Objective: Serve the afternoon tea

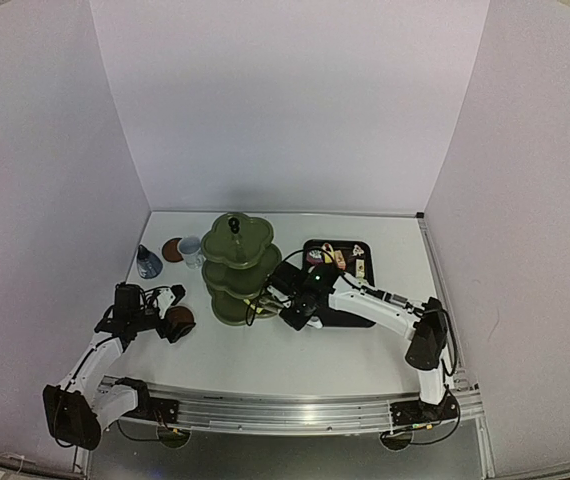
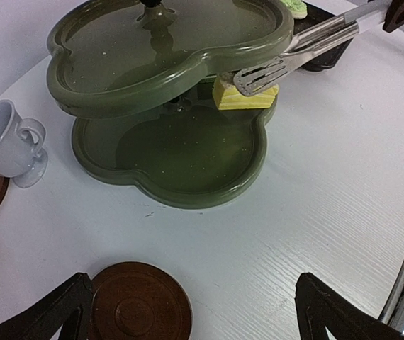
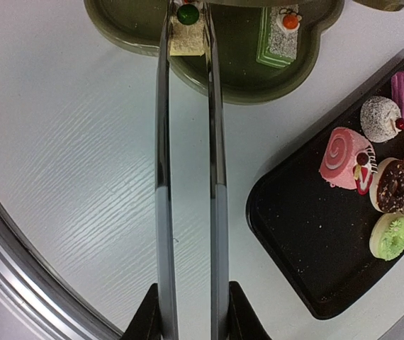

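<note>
High above the table, the top camera sees the green stand (image 1: 237, 262) in the middle. A black tray (image 1: 313, 248) lies just beside it on the right. To the left of the stand are a white mug (image 1: 191, 249), a brown coaster (image 1: 172, 249) just beside the mug, and a small blue-grey pot (image 1: 148, 263). A second coaster (image 1: 179, 320) lies nearer the arms.

At the left wrist, the left claw (image 2: 191, 290) is open wide and holds nothing. The second coaster lies between its fingers, closer to the left one. Past it is the stand, with the mug beside it. Metal tongs (image 2: 298, 53) reach in and pinch a yellow cake (image 2: 239, 99) over the stand's bottom plate (image 2: 181, 159). I cannot tell if the cake touches the plate.

At the right wrist, the right claw (image 3: 191, 315) is squeezed narrow on the tongs. Their tips hold the yellow cake, with a green ball on top, at the bottom plate's rim. A green striped cake (image 3: 278, 35) sits on that plate. On the tray lie more cakes, among them a pink swirl cake (image 3: 342, 159) and a chocolate ring (image 3: 393, 185).
</note>
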`<control>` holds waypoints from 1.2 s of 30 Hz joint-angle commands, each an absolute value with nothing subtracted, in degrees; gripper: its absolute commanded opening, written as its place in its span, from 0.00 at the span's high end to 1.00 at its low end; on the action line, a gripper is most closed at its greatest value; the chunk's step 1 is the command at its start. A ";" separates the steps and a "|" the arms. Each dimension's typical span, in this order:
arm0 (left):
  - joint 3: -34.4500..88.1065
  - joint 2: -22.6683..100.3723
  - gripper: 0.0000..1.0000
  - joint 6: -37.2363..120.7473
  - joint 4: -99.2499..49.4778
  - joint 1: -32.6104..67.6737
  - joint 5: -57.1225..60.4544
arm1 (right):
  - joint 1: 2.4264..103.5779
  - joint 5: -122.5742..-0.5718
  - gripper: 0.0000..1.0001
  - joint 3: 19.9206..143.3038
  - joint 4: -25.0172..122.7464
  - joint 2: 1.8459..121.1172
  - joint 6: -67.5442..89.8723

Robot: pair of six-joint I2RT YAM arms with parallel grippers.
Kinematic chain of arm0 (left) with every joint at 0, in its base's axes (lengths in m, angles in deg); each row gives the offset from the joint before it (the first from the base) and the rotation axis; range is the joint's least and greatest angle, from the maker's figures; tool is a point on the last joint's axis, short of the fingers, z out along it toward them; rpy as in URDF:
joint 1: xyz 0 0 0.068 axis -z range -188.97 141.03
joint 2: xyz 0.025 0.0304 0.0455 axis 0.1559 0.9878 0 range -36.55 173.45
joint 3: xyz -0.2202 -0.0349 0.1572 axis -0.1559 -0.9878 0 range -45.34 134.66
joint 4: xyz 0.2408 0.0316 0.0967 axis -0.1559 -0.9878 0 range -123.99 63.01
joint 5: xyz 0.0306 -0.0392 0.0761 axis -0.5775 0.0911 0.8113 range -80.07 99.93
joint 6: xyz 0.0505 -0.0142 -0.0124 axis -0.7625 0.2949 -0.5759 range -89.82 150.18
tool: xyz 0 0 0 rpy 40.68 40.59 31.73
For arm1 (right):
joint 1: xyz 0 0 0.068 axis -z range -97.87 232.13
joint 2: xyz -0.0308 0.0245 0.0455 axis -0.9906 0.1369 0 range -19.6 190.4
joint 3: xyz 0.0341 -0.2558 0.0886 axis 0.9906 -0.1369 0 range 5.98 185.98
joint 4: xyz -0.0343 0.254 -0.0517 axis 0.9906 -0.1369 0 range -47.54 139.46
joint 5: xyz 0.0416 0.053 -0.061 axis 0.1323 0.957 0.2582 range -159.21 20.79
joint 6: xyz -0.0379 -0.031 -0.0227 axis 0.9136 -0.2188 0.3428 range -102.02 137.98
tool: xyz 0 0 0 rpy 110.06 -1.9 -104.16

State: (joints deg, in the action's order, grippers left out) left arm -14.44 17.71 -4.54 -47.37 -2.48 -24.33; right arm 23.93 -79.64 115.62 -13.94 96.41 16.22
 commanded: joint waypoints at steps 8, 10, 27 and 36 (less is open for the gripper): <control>-15.36 16.73 0.00 -5.47 -44.67 -2.23 -24.58 | 24.69 -81.75 0.97 119.57 -9.62 102.07 13.80; -15.50 16.54 0.00 -5.42 -44.66 -2.20 -24.43 | 24.81 -81.84 0.94 119.19 -9.36 102.45 13.24; -16.56 16.09 0.00 -5.79 -44.58 -2.22 -24.27 | 24.88 -81.27 0.67 117.69 -9.32 99.34 10.65; -16.70 16.30 0.00 -6.50 -44.94 -2.22 -23.88 | 24.90 -79.46 0.68 111.94 -9.43 92.88 9.28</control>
State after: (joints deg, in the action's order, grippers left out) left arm -16.25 17.05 -5.84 -46.39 -2.49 -24.31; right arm 24.61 -80.53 114.17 -9.95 100.09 10.72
